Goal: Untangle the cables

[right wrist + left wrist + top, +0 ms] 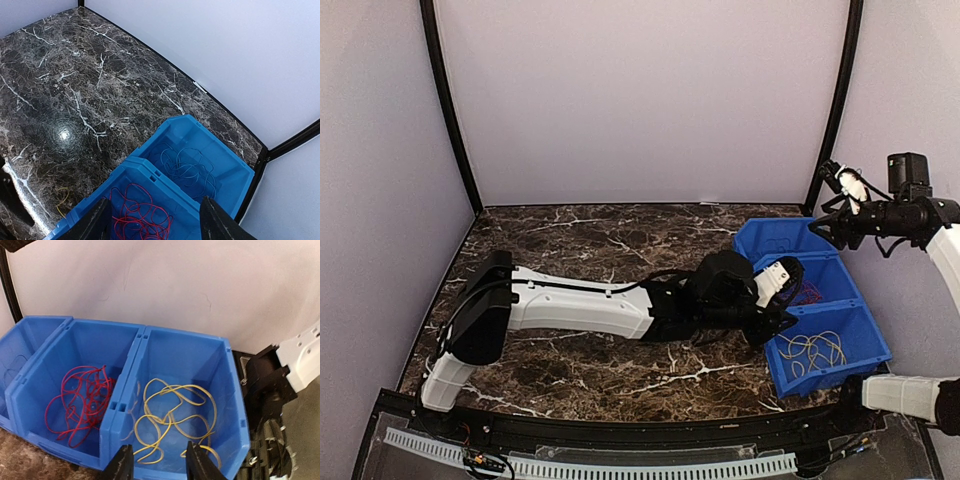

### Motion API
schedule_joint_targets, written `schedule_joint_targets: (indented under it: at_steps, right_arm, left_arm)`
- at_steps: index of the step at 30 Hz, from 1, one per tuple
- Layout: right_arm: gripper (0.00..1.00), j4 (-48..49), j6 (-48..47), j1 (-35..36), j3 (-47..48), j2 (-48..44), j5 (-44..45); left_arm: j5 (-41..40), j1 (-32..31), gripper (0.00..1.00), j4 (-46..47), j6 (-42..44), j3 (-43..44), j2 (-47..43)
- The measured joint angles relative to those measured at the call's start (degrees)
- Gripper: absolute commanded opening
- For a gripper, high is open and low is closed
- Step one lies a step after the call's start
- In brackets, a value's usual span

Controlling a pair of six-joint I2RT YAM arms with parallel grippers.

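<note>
The glossy dark marble counter (580, 240), veined white, carries three hard blue plastic bins (750, 245) at its 3 to 4 o'clock edge. The left gripper (159, 465) hangs over the nearest bin, fingers moderately apart, empty. The right gripper (157, 222), high at 2 o'clock, is part open, empty. Sorting looks nearly done, with thin springy loops lying loose: the yellow cable (172, 415) nearest, the red cable (82, 400) in the middle, the blue cable (187, 170) farthest. One bit of the yellow cable sticks out over the nearest bin's edge.

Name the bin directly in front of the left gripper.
The end bin with the yellow cable; the left gripper points at its front wall. The bin with the red cable sits beside it, the one with the blue cable farthest.
</note>
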Motion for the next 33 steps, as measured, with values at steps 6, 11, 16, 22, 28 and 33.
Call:
schedule_joint_targets:
  at_steps: [6,11,16,22,28,33]
  right_arm:
    - [0.62,0.4,-1.1,0.0,-0.7,-0.1,-0.2]
    - [0.62,0.6,-1.2,0.0,-1.6,0.0,-0.3]
    - [0.62,0.8,-1.2,0.0,-1.6,0.2,-0.7]
    - [0.62,0.8,-1.2,0.0,-1.6,0.3,-0.6]
    - [0.62,0.8,-1.2,0.0,-1.6,0.3,-0.6]
    - [0.62,0.8,-1.2,0.0,-1.6,0.3,-0.6]
  left_arm:
    - [-0.8,0.8,0.52,-4.8,-2.7,-4.7,-0.9]
    - [-0.8,1.1,0.52,-7.6,-5.7,-8.5,-0.9]
    - [-0.4,2.3,0.52,-8.4,-7.7,-8.3,-0.9]
    - [0.3,4.5,0.48,-7.8,-9.3,-4.4,2.5]
    - [1.6,5.3,0.38,-8.1,-10.3,0.5,8.5]
    - [2.8,5.2,0.14,-9.1,-10.8,3.9,12.2]
